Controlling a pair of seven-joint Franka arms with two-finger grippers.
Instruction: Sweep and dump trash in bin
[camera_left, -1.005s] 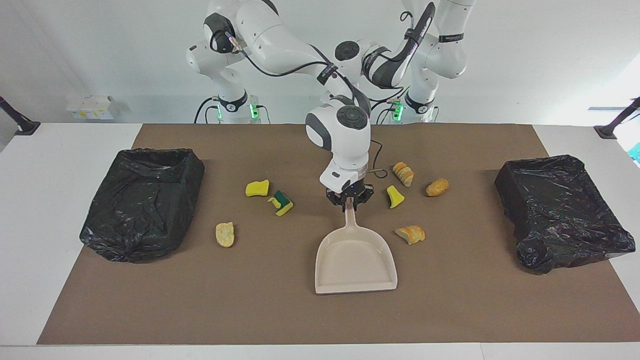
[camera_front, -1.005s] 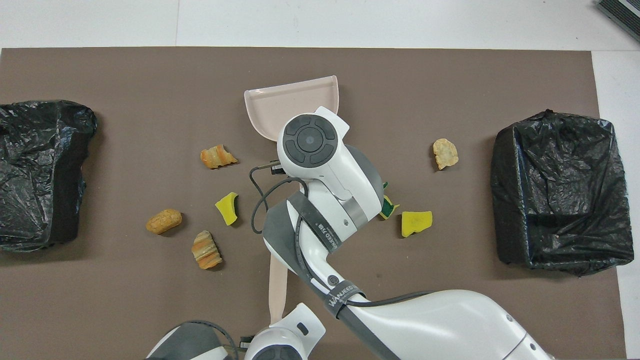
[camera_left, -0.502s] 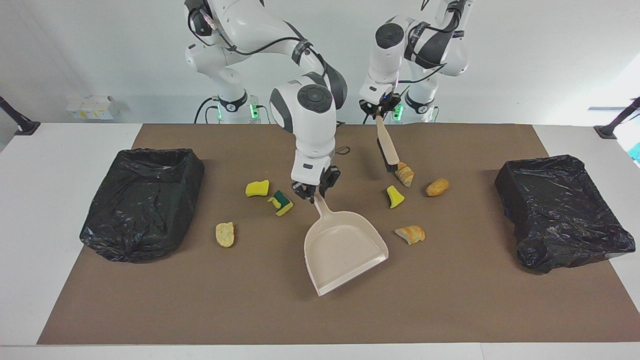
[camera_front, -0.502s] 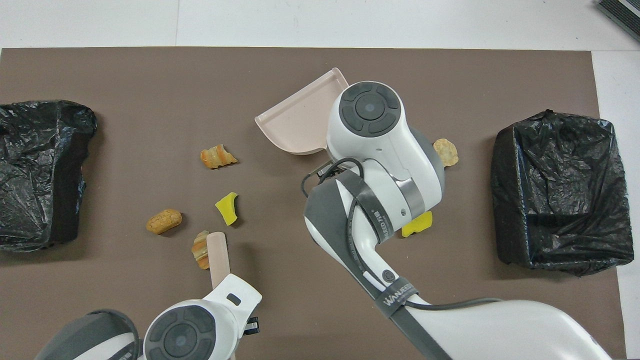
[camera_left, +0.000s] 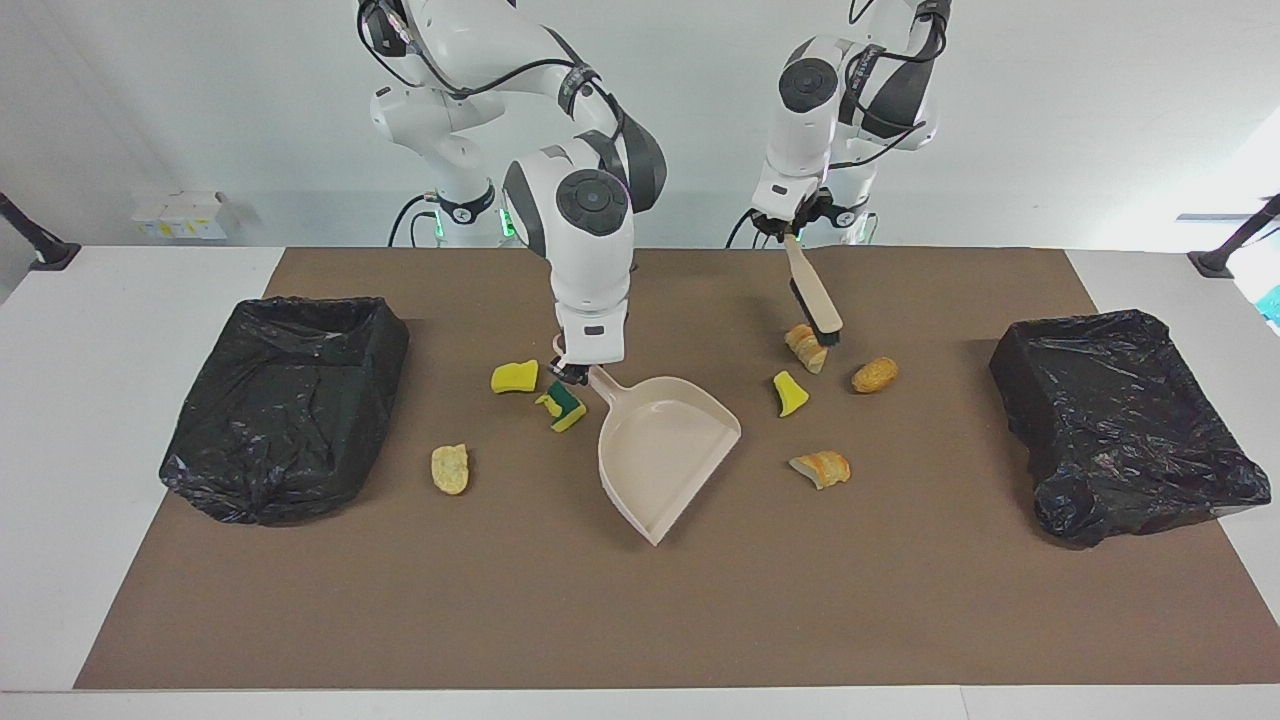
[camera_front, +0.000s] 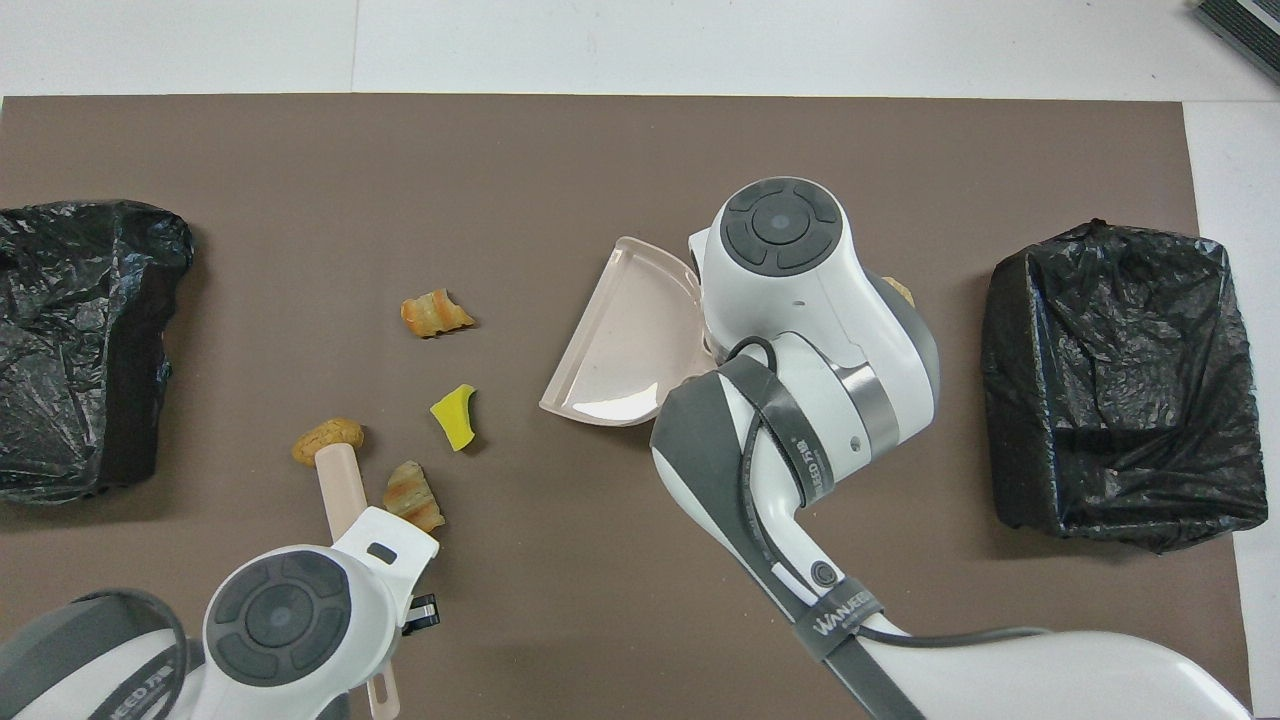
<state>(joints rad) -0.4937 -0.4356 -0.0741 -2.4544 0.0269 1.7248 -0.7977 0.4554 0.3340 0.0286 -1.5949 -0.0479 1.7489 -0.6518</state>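
Seven pieces of trash lie loose on the brown mat (camera_left: 640, 620) of the bench. Toward the left arm's end: a ridged bread piece (camera_left: 806, 348), a round bread piece (camera_left: 874, 375), a yellow sponge wedge (camera_left: 790, 393) and a flat bread slice (camera_left: 821, 468). Toward the right arm's end: a yellow sponge chunk (camera_left: 515, 376), a green-layered sponge (camera_left: 564, 408) and a pale bread piece (camera_left: 450, 468).

The right hand (camera_left: 572, 372), pointing straight down, pinches the handle of the beige dustpan (camera_left: 662, 450), whose mouth is turned toward the left arm's end; the green-layered sponge lies just beside this hand. The left hand (camera_left: 790, 232) is pressed together on the brush (camera_left: 815, 300), which slants down, its bristles between the ridged and round bread pieces.

In the overhead view the right arm covers all three scraps at its end except an edge of the pale bread piece. A black-lined bin (camera_left: 290, 400) stands at the right arm's end and another bin (camera_left: 1130, 420) at the left arm's.
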